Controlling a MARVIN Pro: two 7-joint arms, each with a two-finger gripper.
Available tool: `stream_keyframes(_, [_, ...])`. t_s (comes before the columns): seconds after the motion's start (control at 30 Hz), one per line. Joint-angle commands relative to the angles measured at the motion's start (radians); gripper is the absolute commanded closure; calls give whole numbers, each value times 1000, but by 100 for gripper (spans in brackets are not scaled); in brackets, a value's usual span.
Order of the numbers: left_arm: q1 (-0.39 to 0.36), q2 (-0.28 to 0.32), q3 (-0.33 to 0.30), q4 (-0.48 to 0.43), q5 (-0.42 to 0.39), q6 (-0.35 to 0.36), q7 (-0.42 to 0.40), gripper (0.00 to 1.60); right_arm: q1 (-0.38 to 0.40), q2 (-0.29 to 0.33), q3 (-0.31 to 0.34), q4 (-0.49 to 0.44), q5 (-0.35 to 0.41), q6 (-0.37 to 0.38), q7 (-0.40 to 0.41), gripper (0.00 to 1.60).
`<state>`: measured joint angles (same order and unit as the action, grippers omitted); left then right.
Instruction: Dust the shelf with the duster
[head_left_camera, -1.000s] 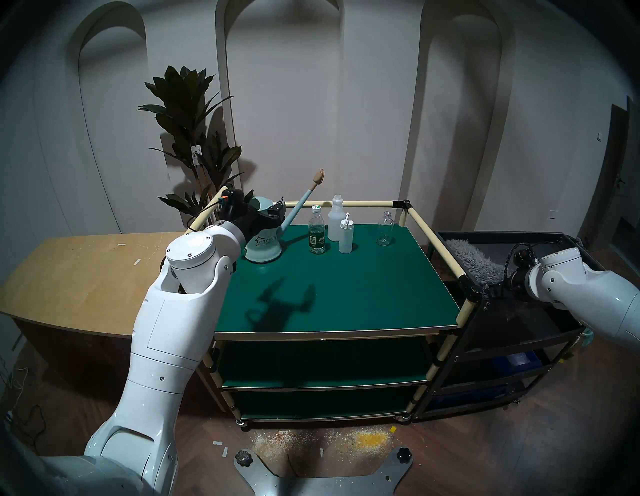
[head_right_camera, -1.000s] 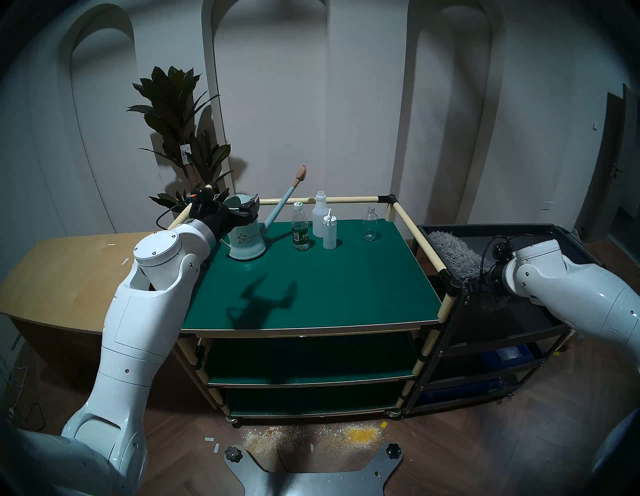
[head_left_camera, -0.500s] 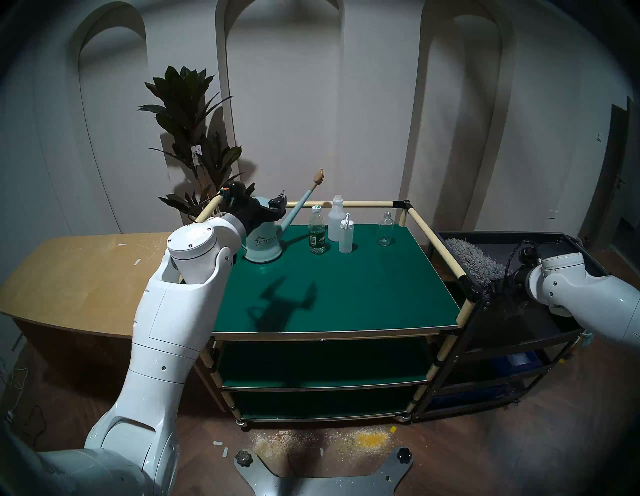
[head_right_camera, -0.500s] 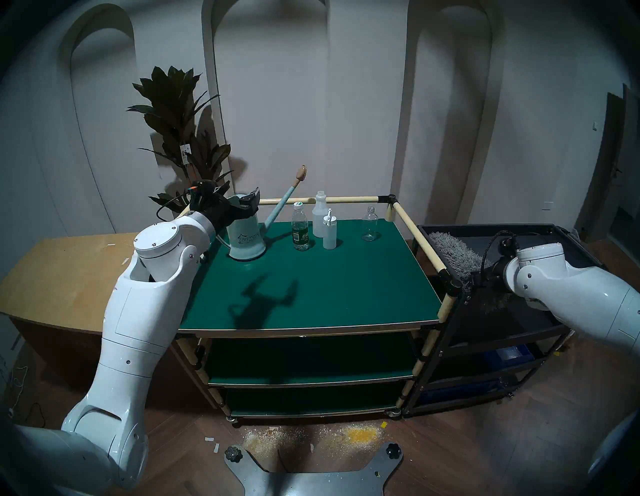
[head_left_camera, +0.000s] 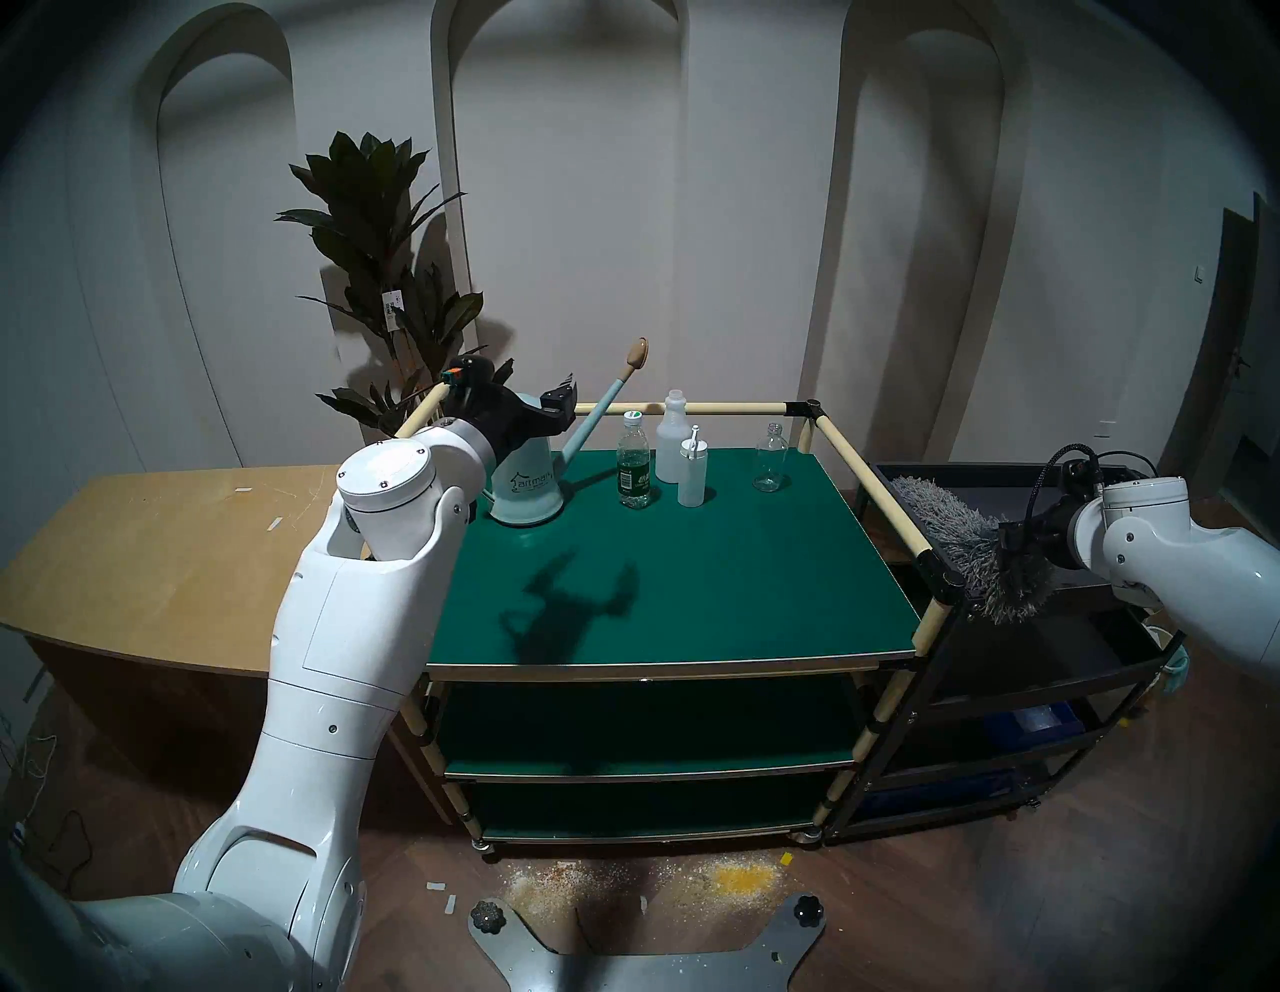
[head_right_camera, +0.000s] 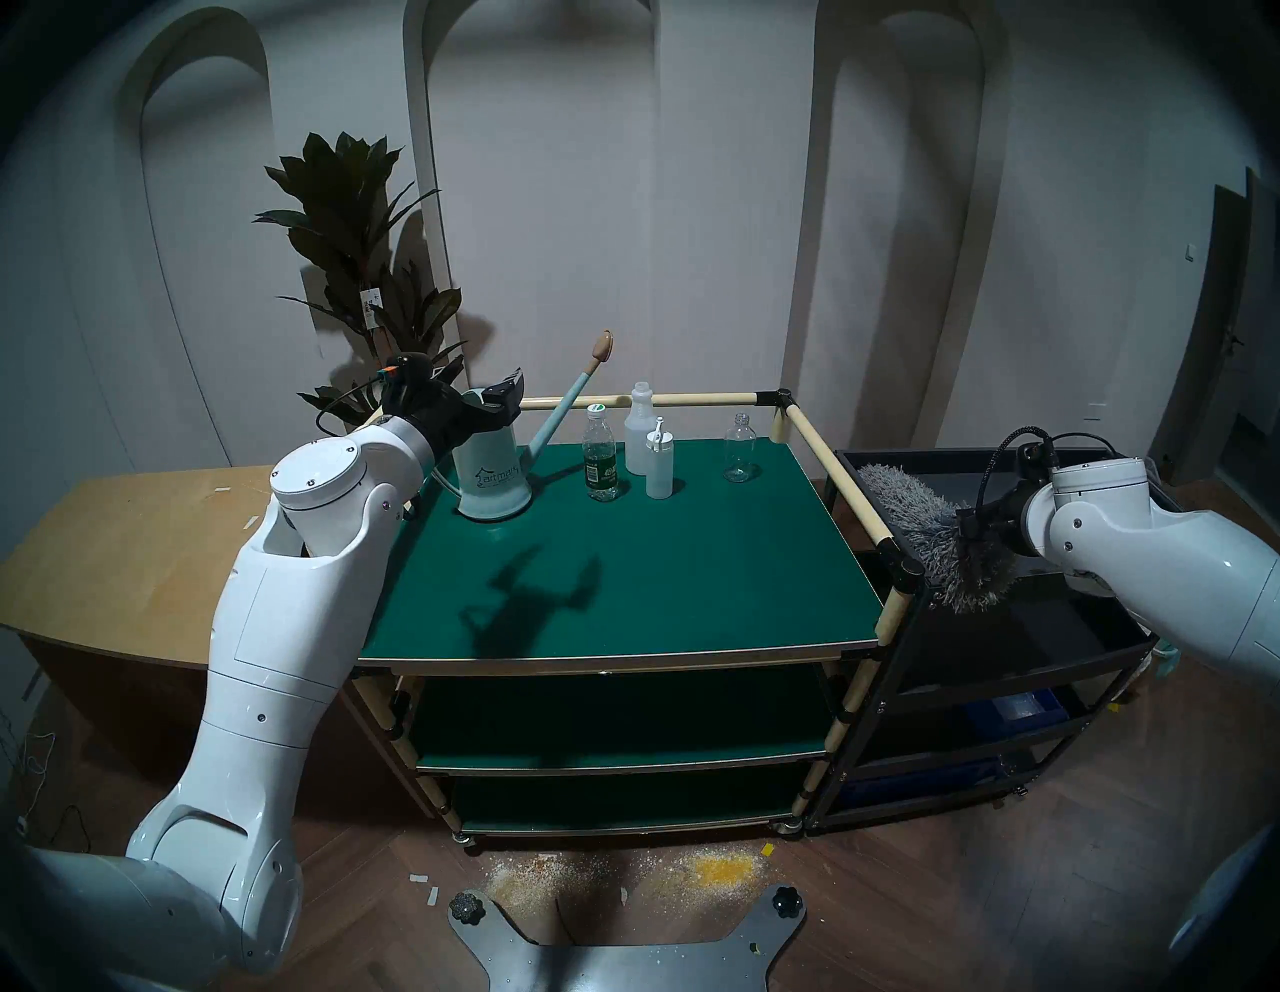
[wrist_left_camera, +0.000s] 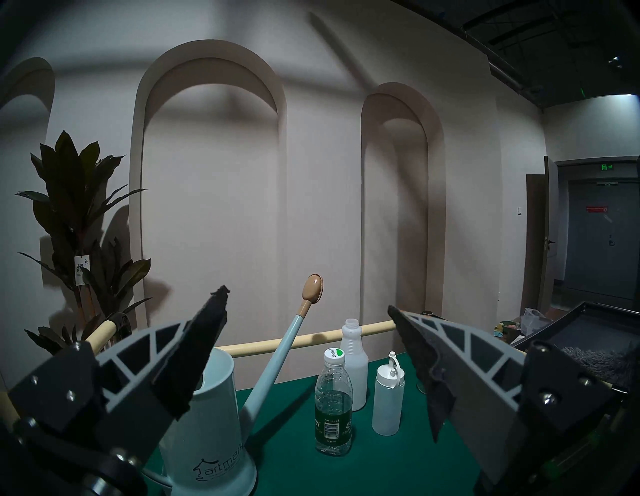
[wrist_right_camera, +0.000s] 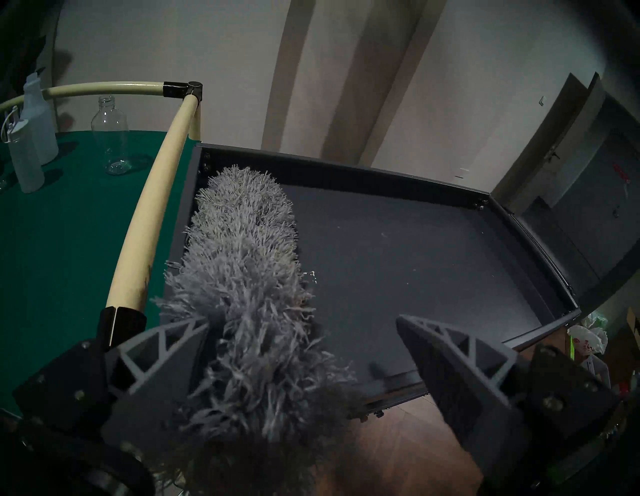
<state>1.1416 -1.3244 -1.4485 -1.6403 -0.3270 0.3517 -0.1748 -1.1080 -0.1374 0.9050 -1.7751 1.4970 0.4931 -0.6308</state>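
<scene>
The shelf (head_left_camera: 692, 589) (head_right_camera: 658, 589) is a three-tier rack with green boards and cream rails. The grey fluffy duster (head_left_camera: 949, 526) (head_right_camera: 907, 512) (wrist_right_camera: 242, 235) lies along the left side of the black cart's top tray, beside the shelf's right rail. Its handle is hidden. My right gripper (head_left_camera: 1011, 547) (head_right_camera: 966, 523) (wrist_right_camera: 303, 318) stands open at the duster's near end. The shaggy head runs between the fingers, close to the left one and clear of the right one. My left gripper (head_left_camera: 547, 402) (head_right_camera: 495, 405) (wrist_left_camera: 306, 304) is open and empty above the watering can's rim.
Along the back of the top board (wrist_left_camera: 381, 460) stand a pale blue watering can (head_left_camera: 526, 485), a water bottle (head_left_camera: 634, 464), two white bottles (head_left_camera: 682, 457) and a clear bottle (head_left_camera: 769, 461). The black cart (head_left_camera: 1080, 658) adjoins on the right, a wooden counter (head_left_camera: 159, 554) on the left.
My right gripper went from shut to open, and its arm rose and stayed at the duster's near end. My left gripper lifted slightly above the watering can.
</scene>
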Motion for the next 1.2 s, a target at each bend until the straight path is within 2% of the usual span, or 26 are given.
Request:
stream_keyframes(0.0, [-24,-2,-12,-20,-4,1,4,0,-59,19,43,-14,-12,-29,55,0])
stream_keyframes(0.47, [-7,-8,-31,-28,1,-9,9,0,-137,24,107,-15,36,-269,174,0])
stream_keyframes(0.6, [-3,-9,-32,-32,0,-5,10,0,-180,25,135,-21,31,-301,184,0])
stream_keyframes(0.8, [4,-13,-36,-24,-2,-12,9,0,-238,26,164,-28,60,-422,272,0])
stream_keyframes(0.97, [23,-25,-52,-22,-19,-20,10,0,-261,27,171,-60,97,-491,326,0])
stream_keyframes(1.07, [39,-38,-63,-26,-33,-29,16,0,-270,22,176,-81,82,-552,334,0])
stream_keyframes(1.17, [59,-47,-67,-31,-27,-52,31,0,-269,-13,188,-91,62,-585,315,0])
